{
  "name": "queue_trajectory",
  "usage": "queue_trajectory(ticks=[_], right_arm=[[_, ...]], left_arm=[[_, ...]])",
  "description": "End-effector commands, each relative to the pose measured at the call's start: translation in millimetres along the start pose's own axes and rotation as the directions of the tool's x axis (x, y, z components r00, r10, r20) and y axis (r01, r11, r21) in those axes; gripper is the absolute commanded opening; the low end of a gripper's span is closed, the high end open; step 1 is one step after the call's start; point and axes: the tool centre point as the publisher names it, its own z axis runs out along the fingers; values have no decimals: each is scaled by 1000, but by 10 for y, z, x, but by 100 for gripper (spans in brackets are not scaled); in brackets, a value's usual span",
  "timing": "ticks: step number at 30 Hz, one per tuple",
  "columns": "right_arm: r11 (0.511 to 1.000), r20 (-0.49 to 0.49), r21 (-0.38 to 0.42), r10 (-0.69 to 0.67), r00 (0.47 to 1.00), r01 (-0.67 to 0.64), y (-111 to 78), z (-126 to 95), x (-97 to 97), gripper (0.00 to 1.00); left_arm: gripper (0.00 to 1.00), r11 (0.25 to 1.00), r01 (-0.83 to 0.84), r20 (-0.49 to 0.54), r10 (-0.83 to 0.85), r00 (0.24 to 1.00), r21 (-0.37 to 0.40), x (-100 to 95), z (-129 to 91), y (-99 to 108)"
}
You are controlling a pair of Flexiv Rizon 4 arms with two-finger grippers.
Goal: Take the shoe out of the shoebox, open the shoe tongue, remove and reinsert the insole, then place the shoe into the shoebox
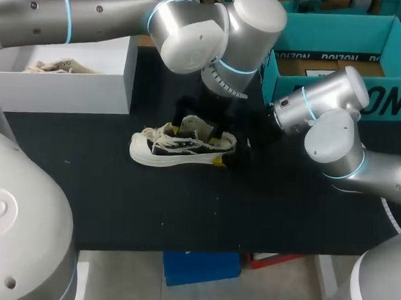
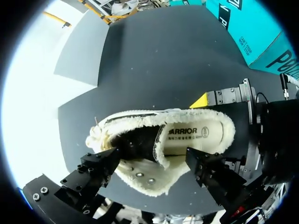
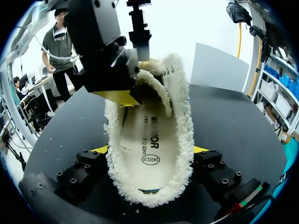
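A cream low shoe with black panels and a fleecy collar lies on the black table, toe to the left. Its white printed insole lies inside it. My right gripper is at the heel, its yellow fingertips low at the sole on both sides. My left gripper hangs over the shoe's mouth, open, with the collar's side wall and the tongue between its dark fingers. The teal shoebox stands open at the back right.
A white box at the back left holds another light shoe. The black table stretches bare in front of the shoe to its front edge.
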Motion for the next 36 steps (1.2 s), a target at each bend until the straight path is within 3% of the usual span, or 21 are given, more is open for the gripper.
queue_trajectory(ticks=[1, 5, 8, 10, 12, 13, 21, 36], right_arm=[[1000, 2, 2, 1, 1000, -1, -3, 27, -3, 0], [1000, 2, 2, 1, 1000, -1, -3, 27, -3, 0], [1000, 2, 2, 1, 1000, -1, -3, 27, -3, 0], [1000, 2, 2, 1, 1000, -1, -3, 27, -3, 0], [1000, 2, 2, 1, 1000, -1, -3, 27, -3, 0], [1000, 2, 2, 1, 1000, -1, -3, 27, -3, 0], [1000, 2, 2, 1, 1000, -1, -3, 27, -3, 0], [1000, 2, 2, 1, 1000, -1, -3, 27, -3, 0]], left_arm=[[95, 1000, -3, 55, 4, 998, -11, 50, 80, -52], [94, 1000, -16, 86, 18, 996, -21, 10, 130, -50], [85, 999, -22, 108, 25, 994, -30, -1, 181, -55], [58, 999, -24, 116, 28, 993, -30, -5, 193, -58], [16, 999, -24, 123, 27, 992, -30, -9, 207, -61], [0, 999, -24, 124, 28, 992, -31, -9, 208, -62], [0, 998, -25, 127, 33, 991, -63, -32, 163, -102], [0, 999, -35, 42, 37, 998, -38, -198, -129, -156]])
